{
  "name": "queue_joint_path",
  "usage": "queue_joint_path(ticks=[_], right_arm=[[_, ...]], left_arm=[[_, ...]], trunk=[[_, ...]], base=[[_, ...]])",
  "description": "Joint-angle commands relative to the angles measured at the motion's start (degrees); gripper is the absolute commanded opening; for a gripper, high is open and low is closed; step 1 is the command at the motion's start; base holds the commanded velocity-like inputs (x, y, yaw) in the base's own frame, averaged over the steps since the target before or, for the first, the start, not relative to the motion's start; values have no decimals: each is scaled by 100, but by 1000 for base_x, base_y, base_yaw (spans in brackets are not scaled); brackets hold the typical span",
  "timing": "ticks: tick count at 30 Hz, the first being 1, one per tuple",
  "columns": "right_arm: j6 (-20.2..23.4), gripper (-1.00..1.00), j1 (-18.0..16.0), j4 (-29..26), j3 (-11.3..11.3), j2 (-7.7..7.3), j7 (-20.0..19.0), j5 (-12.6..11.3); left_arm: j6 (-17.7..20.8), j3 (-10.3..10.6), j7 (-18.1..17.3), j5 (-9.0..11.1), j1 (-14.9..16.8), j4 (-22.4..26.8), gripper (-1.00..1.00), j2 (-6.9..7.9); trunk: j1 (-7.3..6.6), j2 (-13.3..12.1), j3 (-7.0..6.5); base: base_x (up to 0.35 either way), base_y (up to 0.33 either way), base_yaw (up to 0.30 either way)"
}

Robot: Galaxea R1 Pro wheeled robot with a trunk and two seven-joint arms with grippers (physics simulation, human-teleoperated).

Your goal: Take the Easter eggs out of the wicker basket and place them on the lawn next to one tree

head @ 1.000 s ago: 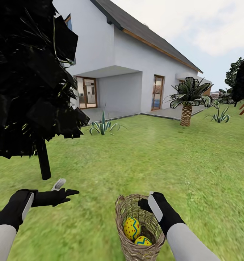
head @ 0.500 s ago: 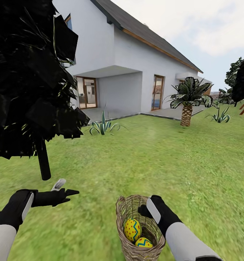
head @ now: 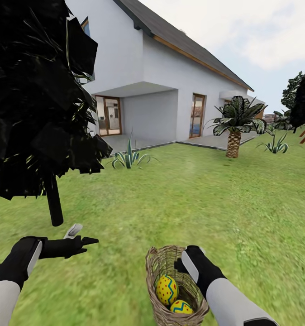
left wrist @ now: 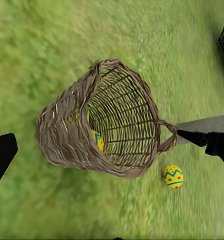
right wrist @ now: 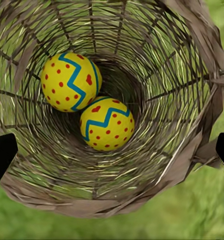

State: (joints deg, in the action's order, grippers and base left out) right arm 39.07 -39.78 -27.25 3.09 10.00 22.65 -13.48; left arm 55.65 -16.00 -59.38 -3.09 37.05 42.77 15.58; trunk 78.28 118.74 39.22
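We're holding the right claw [head: 185, 261], fingers apart, over the tan woven wicker basket [head: 158, 267]; two yellow zigzag-banded eggs [right wrist: 107, 123] lie below it. Left claw [head: 82, 235] spread, idle. Risk: fingertips catching the rim, tipping the basket.

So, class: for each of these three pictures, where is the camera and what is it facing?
Head view: high on the robot, facing the house; both arms, wicker basket below.
Left wrist view: beside the basket, fingertip in view; one egg on the lawn.
Right wrist view: above the basket, two eggs inside.
Shared: basket.
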Motion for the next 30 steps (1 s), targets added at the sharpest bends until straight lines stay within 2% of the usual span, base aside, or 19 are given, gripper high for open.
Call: queue_joint_path(ticks=[1,6,30], right_arm=[[14,100,-3,-4,94,0,55,-59],[13,100,-3,0,282,0,55,-59],[-21,100,-3,1,315,0,55,-51]], left_arm=[[42,-17,-39,-34,4,3,100,-2],[42,-17,-37,-34,4,3,100,-2],[42,-9,-39,-35,4,3,100,-8]], trunk=[[0,3,7],[0,3,7],[0,3,7]], base=[[24,9,0],[8,3,0],[73,39,0]])
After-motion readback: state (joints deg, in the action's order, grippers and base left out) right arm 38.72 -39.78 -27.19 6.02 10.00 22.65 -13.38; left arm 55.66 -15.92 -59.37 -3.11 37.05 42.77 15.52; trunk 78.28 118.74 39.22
